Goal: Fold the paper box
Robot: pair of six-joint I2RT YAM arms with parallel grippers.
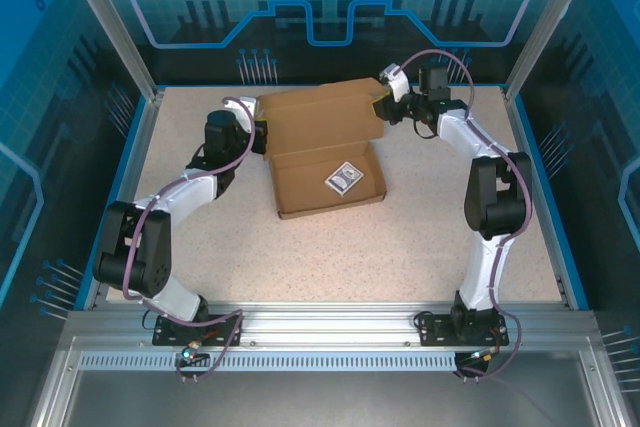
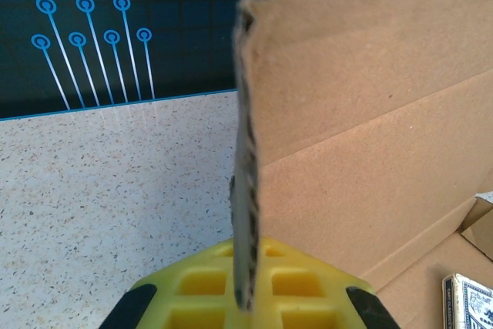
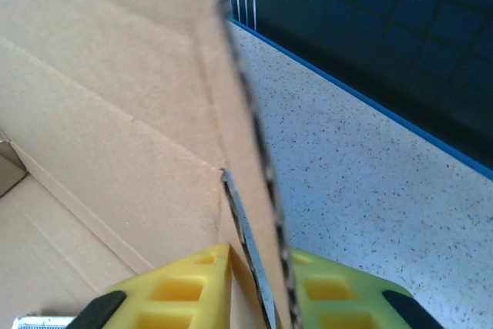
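Cardboard takes up the far middle of the table (image 1: 430,237): the paper box (image 1: 320,137) lies there as a shallow open tray with its large lid panel standing up along the far side; a small white-edged card (image 1: 345,178) with a dark picture lies flat inside the tray, towards its right.

From above, the left gripper (image 1: 262,135) sits at the left edge of the raised panel, and the right gripper (image 1: 386,105) sits at the panel's far right corner, so the two arms reach in from either side with the box between them.

On the left wrist view, the corrugated edge of the panel runs straight down into the yellow pads of the left gripper (image 2: 245,298); the jaws are closed tight on that edge, with the speckled table to the left of it and the inside of the box to the right; a corner of the card (image 2: 466,298) shows at the lower right.

On the right wrist view, the panel's edge drops between the yellow pads of the right gripper (image 3: 266,294); the pads sit close on either side of the cardboard, closing but not yet gripping it, with the inside of the box to the left and bare table to the right.
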